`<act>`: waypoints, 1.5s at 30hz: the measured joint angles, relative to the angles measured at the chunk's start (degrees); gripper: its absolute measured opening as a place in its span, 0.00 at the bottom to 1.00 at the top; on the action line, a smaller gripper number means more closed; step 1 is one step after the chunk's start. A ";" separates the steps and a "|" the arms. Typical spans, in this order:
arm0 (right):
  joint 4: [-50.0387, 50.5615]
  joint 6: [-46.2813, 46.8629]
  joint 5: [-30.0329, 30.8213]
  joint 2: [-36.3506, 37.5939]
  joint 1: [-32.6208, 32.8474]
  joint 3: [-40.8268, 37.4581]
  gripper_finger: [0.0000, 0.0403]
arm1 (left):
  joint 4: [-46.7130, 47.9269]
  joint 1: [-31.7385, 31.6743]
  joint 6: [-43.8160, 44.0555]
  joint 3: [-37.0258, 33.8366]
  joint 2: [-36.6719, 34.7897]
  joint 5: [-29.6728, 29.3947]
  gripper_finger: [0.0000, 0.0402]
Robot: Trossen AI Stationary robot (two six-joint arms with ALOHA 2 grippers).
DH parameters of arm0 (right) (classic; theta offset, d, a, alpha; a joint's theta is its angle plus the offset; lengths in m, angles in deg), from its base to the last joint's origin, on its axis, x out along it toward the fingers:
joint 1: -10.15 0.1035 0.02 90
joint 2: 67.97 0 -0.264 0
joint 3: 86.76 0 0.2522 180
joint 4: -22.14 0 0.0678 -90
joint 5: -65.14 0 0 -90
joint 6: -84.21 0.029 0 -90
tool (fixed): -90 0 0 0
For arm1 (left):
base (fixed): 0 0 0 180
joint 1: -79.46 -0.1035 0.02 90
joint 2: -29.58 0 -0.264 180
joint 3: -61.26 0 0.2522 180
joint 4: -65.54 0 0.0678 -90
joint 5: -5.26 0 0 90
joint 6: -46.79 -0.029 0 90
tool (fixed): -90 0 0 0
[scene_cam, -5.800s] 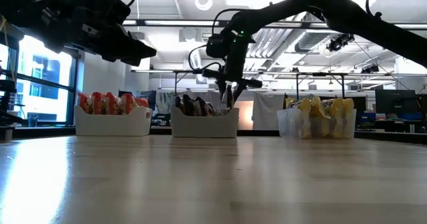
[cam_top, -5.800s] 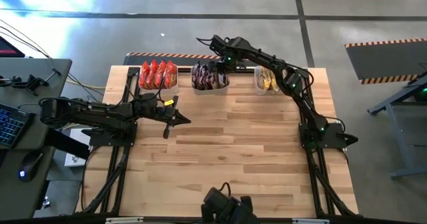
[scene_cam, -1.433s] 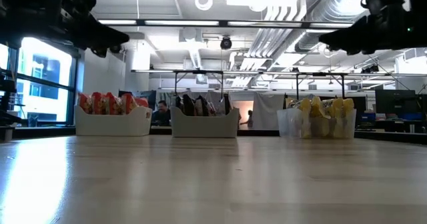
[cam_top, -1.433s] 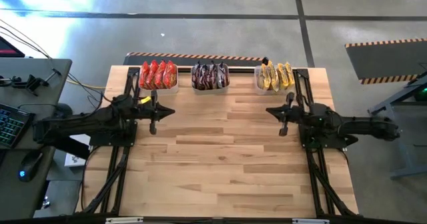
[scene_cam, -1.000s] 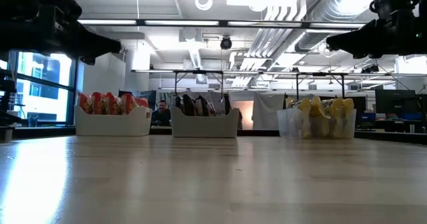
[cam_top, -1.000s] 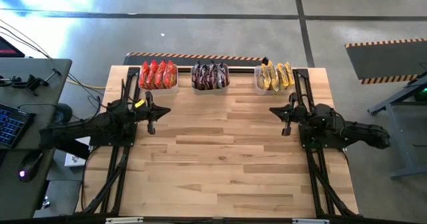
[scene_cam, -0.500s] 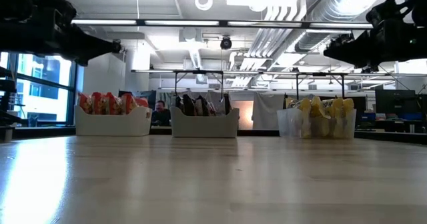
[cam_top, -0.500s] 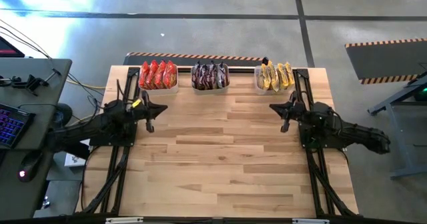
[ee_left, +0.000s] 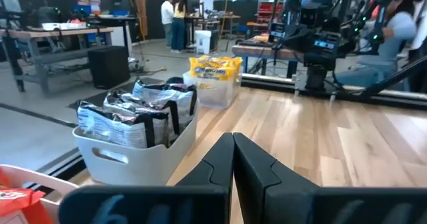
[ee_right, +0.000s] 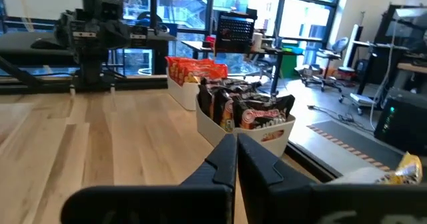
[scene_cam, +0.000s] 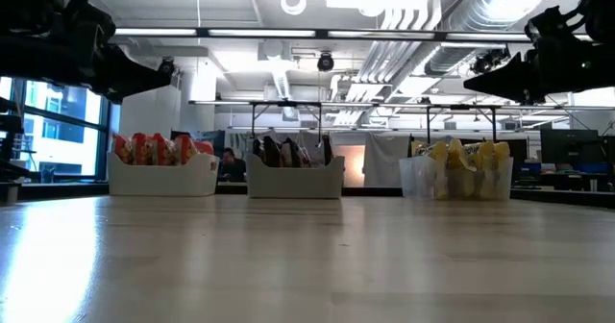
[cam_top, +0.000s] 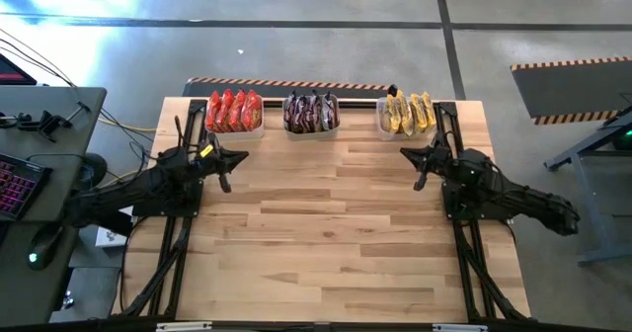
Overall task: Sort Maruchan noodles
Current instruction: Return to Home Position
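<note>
The Maruchan noodles stand on edge in three pale bins along the table's far edge. The red packets (cam_top: 234, 111) are at the left, the silver-and-dark ones (cam_top: 311, 113) in the middle and the yellow ones (cam_top: 406, 114) at the right. My left gripper (cam_top: 242, 158) hovers level over the table's left side, a little nearer than the red bin, and is shut on nothing (ee_left: 233, 144). My right gripper (cam_top: 405, 155) hovers level over the right side, a little nearer than the yellow bin, also shut on nothing (ee_right: 236, 144). Both point inward and slightly toward the bins.
The wooden table top (cam_top: 326, 223) lies bare between the arms and toward the near edge. A desk with a keyboard (cam_top: 15, 179) stands left of the table. People show in the room beyond the table (ee_left: 173, 14).
Both shut grippers have drawn back toward their own sides of the table, the right one more plainly. In the low view the right gripper sits higher than before. The packets have kept still in their bins.
</note>
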 joint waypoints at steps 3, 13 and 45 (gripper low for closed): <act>0.00 0.62 0.00 -0.75 -0.92 0.00 0.00 | -0.12 0.00 -0.47 0.00 1.04 -0.68 0.00; 0.01 1.58 -0.01 -1.68 -1.18 -0.02 0.00 | -0.11 0.07 1.39 0.00 2.60 -0.37 0.00; 0.01 1.47 -0.02 -1.68 -1.18 -0.07 0.00 | -0.16 0.07 3.50 0.00 2.58 -0.35 0.00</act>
